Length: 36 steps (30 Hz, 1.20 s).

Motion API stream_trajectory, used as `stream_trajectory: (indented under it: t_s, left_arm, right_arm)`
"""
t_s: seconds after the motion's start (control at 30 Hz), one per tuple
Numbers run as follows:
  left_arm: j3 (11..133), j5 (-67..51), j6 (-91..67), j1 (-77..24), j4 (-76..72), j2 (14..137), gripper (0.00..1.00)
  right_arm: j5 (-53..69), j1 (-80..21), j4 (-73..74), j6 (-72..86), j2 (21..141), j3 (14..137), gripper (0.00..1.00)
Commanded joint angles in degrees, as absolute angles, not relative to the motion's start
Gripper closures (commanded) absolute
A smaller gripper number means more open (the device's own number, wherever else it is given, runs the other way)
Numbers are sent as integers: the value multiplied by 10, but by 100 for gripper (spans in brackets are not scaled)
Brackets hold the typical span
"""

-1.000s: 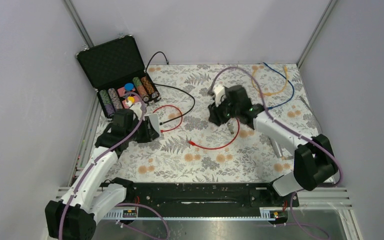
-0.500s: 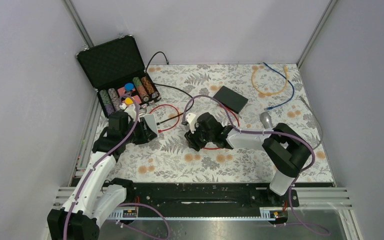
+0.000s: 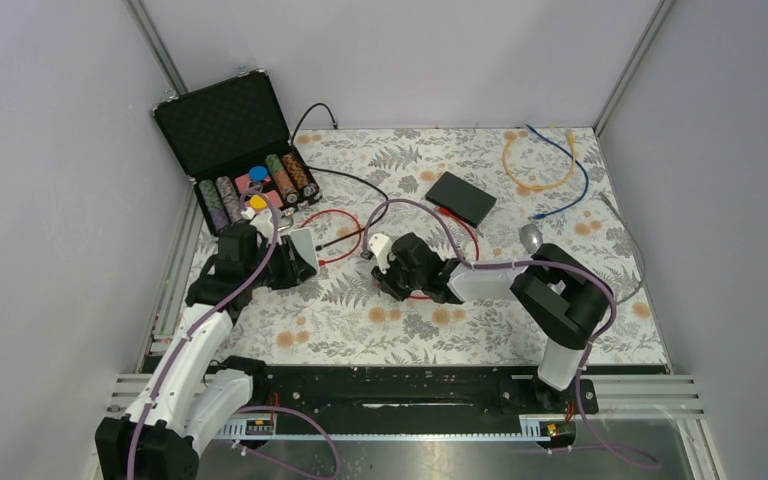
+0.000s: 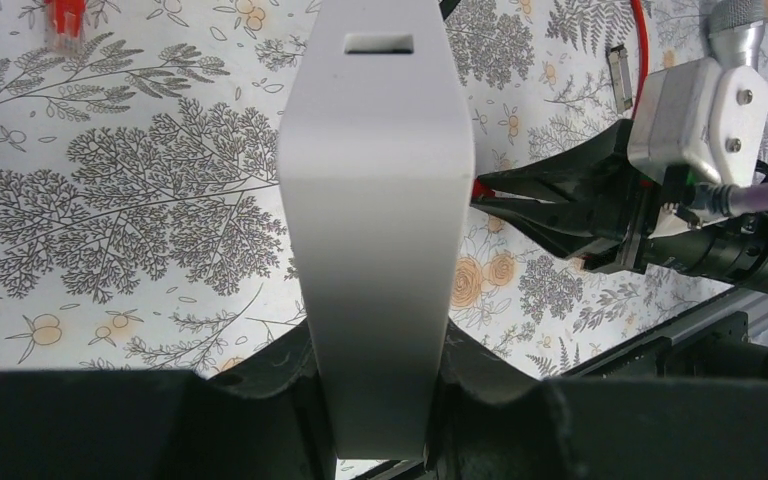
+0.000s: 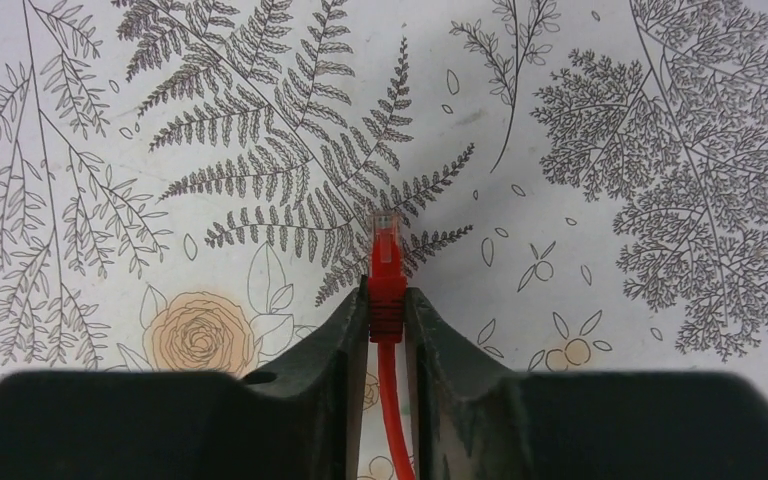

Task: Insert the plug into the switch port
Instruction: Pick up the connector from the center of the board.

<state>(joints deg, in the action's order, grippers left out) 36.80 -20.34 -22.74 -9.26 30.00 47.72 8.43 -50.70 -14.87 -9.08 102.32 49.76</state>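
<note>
Switch and plug, each gripped, set apart over the counter.
Top view: left jaws clamp the white switch left of centre above the floral counter; right jaws are low, near the switch on its right, tips toward it; chip case stands open at back left. Left wrist view: switch fills the grip, one slot at its far end; right jaws lie beyond its right side, red at their tips. Right wrist view: jaws pinch the red plug by its boot, clear tip forward, cable trailing back, plug outside the switch.
</note>
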Motion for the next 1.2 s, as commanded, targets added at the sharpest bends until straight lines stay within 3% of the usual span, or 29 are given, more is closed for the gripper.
stream_trajectory:
  t_s: [0.0,0.1,0.3,0.47,0.57,0.7,1.17]
  left_arm:
    - [360,-240,-227,-89,243,469,100]
    - [361,-281,-232,-89,233,473,100]
    - [397,-324,-185,-101,288,480,100]
    - [372,-450,-213,-123,224,474,100]
    - [375,-510,-210,-125,221,481,100]
    - [355,-610,-308,-155,103,494,100]
    - [336,-652,-319,-178,137,537,100]
  right_arm:
    - [71,-515,-157,-118,1000,471,84]
    - [57,-515,-153,-131,957,459,100]
    - [73,-508,-70,-185,818,441,100]
    - [221,-451,-52,-178,690,421,100]
    - [224,-446,-48,-196,643,421,100]
    - [237,-446,-101,-228,630,413,100]
    - [262,-446,-177,-255,606,374,100]
